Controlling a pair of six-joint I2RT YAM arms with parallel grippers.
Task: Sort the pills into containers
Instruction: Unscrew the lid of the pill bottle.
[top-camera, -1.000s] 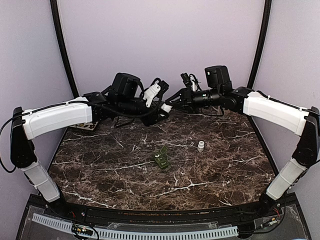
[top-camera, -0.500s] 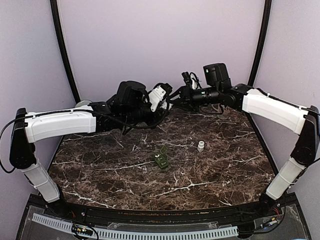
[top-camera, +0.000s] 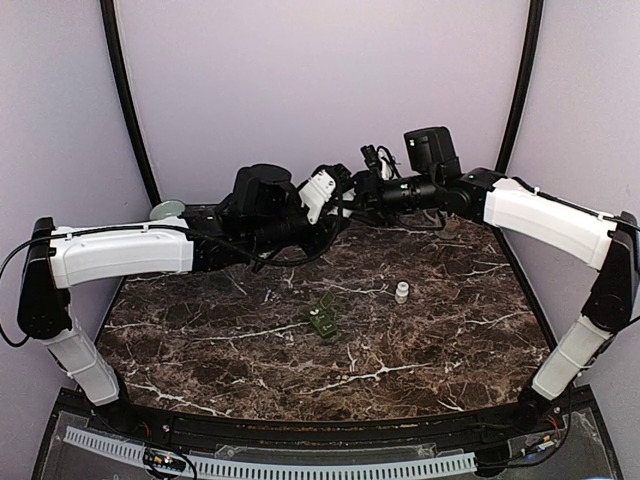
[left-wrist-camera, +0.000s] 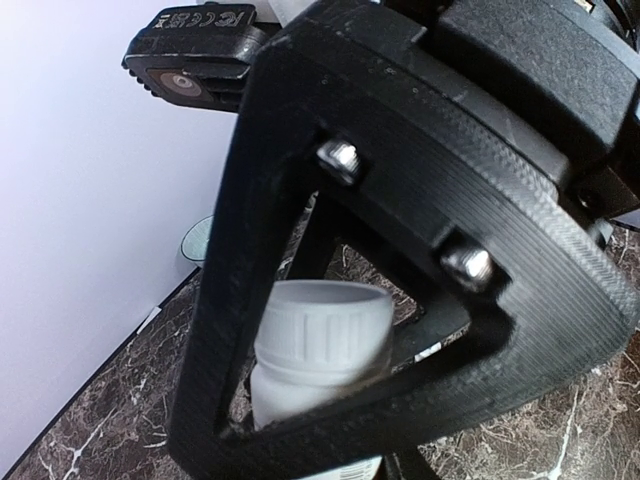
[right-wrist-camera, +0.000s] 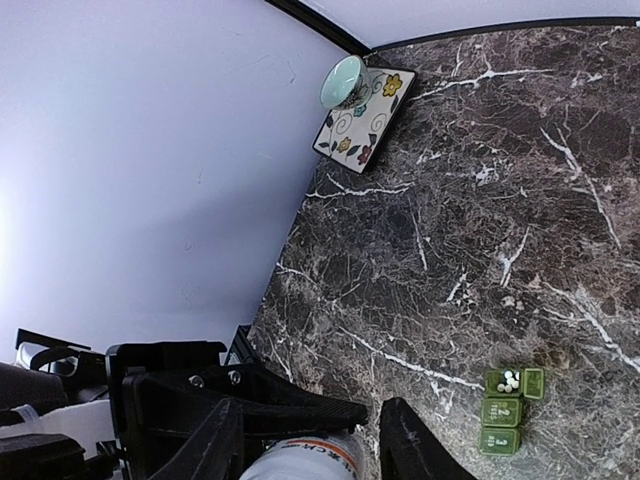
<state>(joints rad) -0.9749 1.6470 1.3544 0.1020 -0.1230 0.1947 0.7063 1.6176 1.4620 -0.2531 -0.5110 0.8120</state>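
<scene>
**Now on record: bottle aloft between two grippers, pill box on the marble**

Item 1. A dark green rectangular plastic box (right-wrist-camera: 508, 410) is seen lying near the middle of the dark marble table top (top-camera: 200, 340), well apart from both grippers. Three square compartments are set in a row. The end compartment is open, with its lid flipped aside, and a few small white pills (right-wrist-camera: 511, 380) are seen inside it. The other two lids are down.

Item 2. A white plastic bottle with a ribbed cap (left-wrist-camera: 322, 335) is seen above the far edge of the table, where the two arms meet.

Item 3. The right gripper (right-wrist-camera: 312, 430) is set about that bottle, one of its fingers (right-wrist-camera: 405, 445) on each side. It cannot be told whether they press on it.

Item 4. The left gripper (top-camera: 330, 200) is placed just beside the right one. Its jaws are hidden, so their state cannot be told.

Item 5. A small white bottle (top-camera: 401, 291) stands upright on the table, to the right of the green box.

Item 6. A square white plate with a floral pattern (right-wrist-camera: 372, 125) is set in the far left corner, with a pale teal bowl (right-wrist-camera: 342, 82) on it.
</scene>
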